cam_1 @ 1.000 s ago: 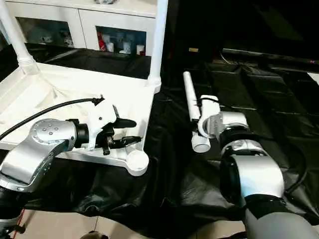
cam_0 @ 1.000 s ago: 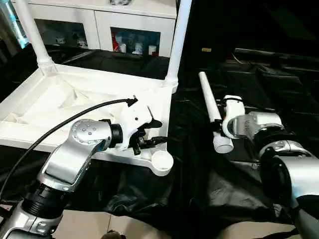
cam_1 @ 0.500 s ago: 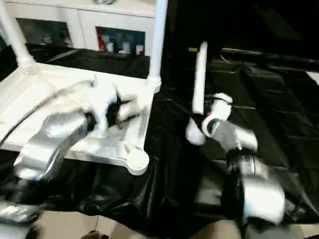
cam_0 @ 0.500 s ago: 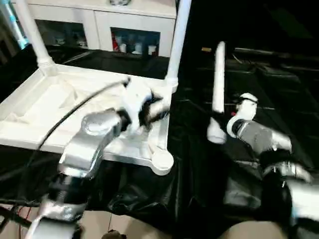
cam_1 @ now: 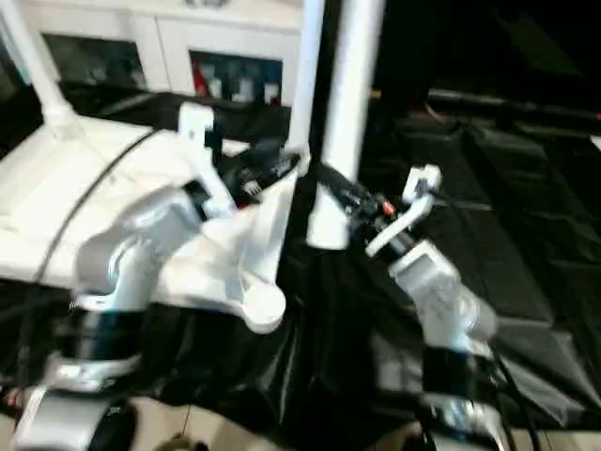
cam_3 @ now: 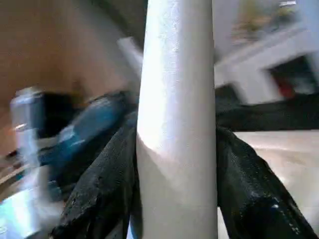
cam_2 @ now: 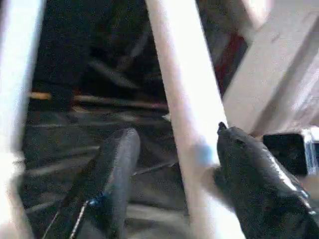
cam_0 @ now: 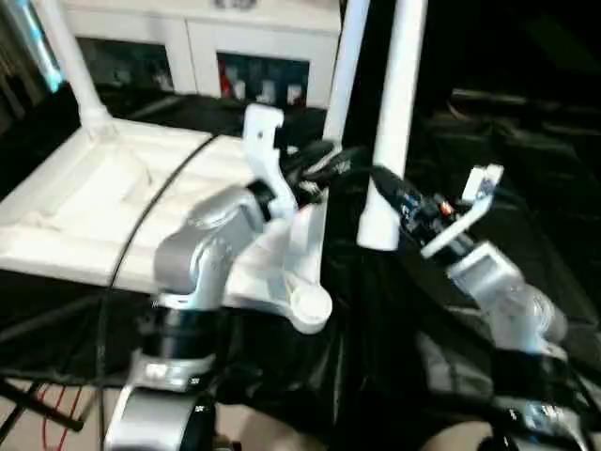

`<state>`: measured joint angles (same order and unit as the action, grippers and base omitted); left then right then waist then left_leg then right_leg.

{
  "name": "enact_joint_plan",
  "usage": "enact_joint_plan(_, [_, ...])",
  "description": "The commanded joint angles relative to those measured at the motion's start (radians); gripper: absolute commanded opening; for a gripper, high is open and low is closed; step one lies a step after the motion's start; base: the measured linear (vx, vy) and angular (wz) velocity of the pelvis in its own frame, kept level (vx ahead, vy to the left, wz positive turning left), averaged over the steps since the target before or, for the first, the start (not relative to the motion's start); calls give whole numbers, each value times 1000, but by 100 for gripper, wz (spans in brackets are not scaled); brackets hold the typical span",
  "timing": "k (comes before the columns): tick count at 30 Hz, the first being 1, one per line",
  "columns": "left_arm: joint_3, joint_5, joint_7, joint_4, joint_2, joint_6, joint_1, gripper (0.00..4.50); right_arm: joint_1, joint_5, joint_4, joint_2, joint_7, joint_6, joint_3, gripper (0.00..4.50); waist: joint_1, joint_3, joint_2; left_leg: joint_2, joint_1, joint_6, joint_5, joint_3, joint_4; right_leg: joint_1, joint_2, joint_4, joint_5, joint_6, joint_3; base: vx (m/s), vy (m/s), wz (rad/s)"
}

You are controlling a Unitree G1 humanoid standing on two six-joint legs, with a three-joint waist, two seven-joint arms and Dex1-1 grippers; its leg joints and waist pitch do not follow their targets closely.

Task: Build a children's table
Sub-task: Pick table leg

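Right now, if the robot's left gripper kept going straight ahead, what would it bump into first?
Probably the loose white leg, which stands between the left gripper's fingers; the right gripper holds it upright.

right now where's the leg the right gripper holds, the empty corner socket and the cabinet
held leg (cam_0: 392,113), left eye view, mid shaft above the gripper
empty corner socket (cam_0: 311,307), left eye view, its round rim
cabinet (cam_0: 202,33), left eye view, white frame between glass fronts
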<state>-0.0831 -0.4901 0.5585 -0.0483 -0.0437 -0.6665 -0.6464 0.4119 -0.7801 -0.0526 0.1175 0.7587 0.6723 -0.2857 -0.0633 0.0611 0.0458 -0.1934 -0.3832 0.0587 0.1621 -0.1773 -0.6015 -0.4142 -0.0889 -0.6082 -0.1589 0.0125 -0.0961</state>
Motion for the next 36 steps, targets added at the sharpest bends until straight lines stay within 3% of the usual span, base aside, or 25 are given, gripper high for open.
enact_joint_plan(1, [-14, -85, 2, 34, -23, -67, -22, 325, -25, -16, 51, 25, 40, 37, 32, 188, -5, -69, -8, -31, 18, -3, 315, 11, 73, 51, -55, 104, -430, 117, 42, 0, 0, 0])
enact_joint_plan(5, [2, -99, 12, 46, -31, -103, -13, 328, -48, -6, 85, 35, 50, 44, 61, 188, -5, -69, -8, -30, 15, 2, 324, 16, 74, 48, -55, 113, -472, 82, 38, 0, 0, 0])
enact_joint_plan(6, [15, -89, 16, 47, -29, -110, -6, 328, -55, 1, 94, 38, 53, 44, 73, 188, -4, -71, -3, -30, 11, 1, 312, 17, 75, 52, -56, 112, -466, 74, 39, 0, 0, 0])
enact_joint_plan(9, [16, -92, 8, 50, -37, -126, 3, 328, -69, 16, 117, 53, 58, 48, 106, 188, -5, -71, -3, -33, 11, -1, 283, 18, 77, 53, -56, 109, -428, 75, 40, 0, 0, 0])
enact_joint_plan(10, [6, -112, -14, 60, -38, -143, 3, 311, -77, 49, 132, 68, 44, 39, 141, 188, -4, -73, 1, -35, 9, -2, 268, 17, 77, 56, -56, 106, -404, 82, 40, 0, 0, 0])
enact_joint_plan(11, [6, -112, -14, 60, -38, -143, 3, 301, -77, 49, 132, 68, 44, 39, 141, 188, -4, -73, 1, -35, 9, -2, 268, 17, 77, 56, -56, 106, -404, 82, 40, 0, 0, 0])
enact_joint_plan(13, [-1, -101, -54, 65, -31, -143, 1, 291, -67, 114, 121, 72, 10, 4, 178, 188, -6, -74, -2, -36, 10, 1, 242, 16, 78, 55, -56, 99, -349, 100, 43, 0, 0, 0])
enact_joint_plan(17, [-71, -102, -170, 52, -37, -164, -22, 249, -35, 287, 84, 72, -87, -97, 272, 188, -3, -73, 0, -33, 9, 2, 232, 13, 77, 57, -56, 97, -329, 110, 45, 0, 0, 0])
enact_joint_plan(19, [-88, -103, -189, 48, -41, -168, -28, 237, -28, 312, 76, 73, -107, -108, 288, 188, 0, -72, -1, -32, 10, 6, 236, 13, 76, 57, -56, 98, -342, 107, 45, 0, 0, 0])
enact_joint_plan(20, [-114, -97, -232, 31, -48, -164, -39, 224, -19, 360, 65, 67, -136, -145, 319, 188, 0, -72, 7, -32, 10, 3, 243, 12, 76, 57, -55, 100, -358, 99, 45, 0, 0, 0])
enact_joint_plan(21, [-114, -97, -232, 31, -48, -164, -39, 214, -19, 360, 65, 67, -136, -145, 319, 188, -2, -72, 2, -33, 10, 6, 243, 14, 76, 56, -57, 98, -359, 98, 45, 0, 0, 0])
enact_joint_plan(22, [-143, -87, -287, 10, -57, -156, -51, 204, -6, 411, 49, 44, -185, -183, 344, 188, -1, -72, 0, -32, 11, 6, 249, 13, 76, 54, -56, 100, -364, 94, 44, 0, 0, 0])
enact_joint_plan(25, [-158, -78, -350, -7, -64, -141, -52, 194, 4, 451, 30, 16, -226, -208, 373, 187, 0, -71, 3, -34, 12, 11, 258, 16, 79, 53, -56, 99, -364, 88, 44, 0, 0, 0])
enact_joint_plan(27, [-161, -75, -366, -10, -66, -136, -51, 194, 5, 461, 27, 9, -232, -215, 383, 187, 0, -72, 2, -35, 13, 10, 257, 15, 79, 53, -54, 98, -339, 87, 46, 0, 0, 0])
enact_joint_plan(28, [-170, -71, -394, -8, -70, -135, -51, 193, 8, 468, 21, -5, -249, -228, 388, 187, 0, -73, 8, -35, 13, 7, 252, 15, 79, 54, -53, 96, -320, 89, 46, 0, 0, 0])
enact_joint_plan(33, [-186, -74, -412, -2, -70, -126, -52, 193, 14, 493, -1, -12, -261, -256, 405, 187, 0, -72, 5, -33, 10, 5, 244, 14, 79, 57, -55, 93, -302, 92, 47, 0, 0, 0])
enact_joint_plan(34, [-176, -72, -399, -3, -60, -120, -52, 193, 17, 497, -3, -9, -260, -259, 407, 222, 0, -72, 5, -33, 11, 5, 248, 13, 79, 56, -55, 94, -309, 90, 47, 0, 0, 0])
enact_joint_plan(36, [-155, -67, -363, -7, -37, -106, -54, 193, 26, 450, 0, -6, -235, -228, 379, 222, 1, -71, 8, -33, 12, 3, 252, 14, 80, 56, -54, 94, -319, 83, 47, 0, 0, 0])
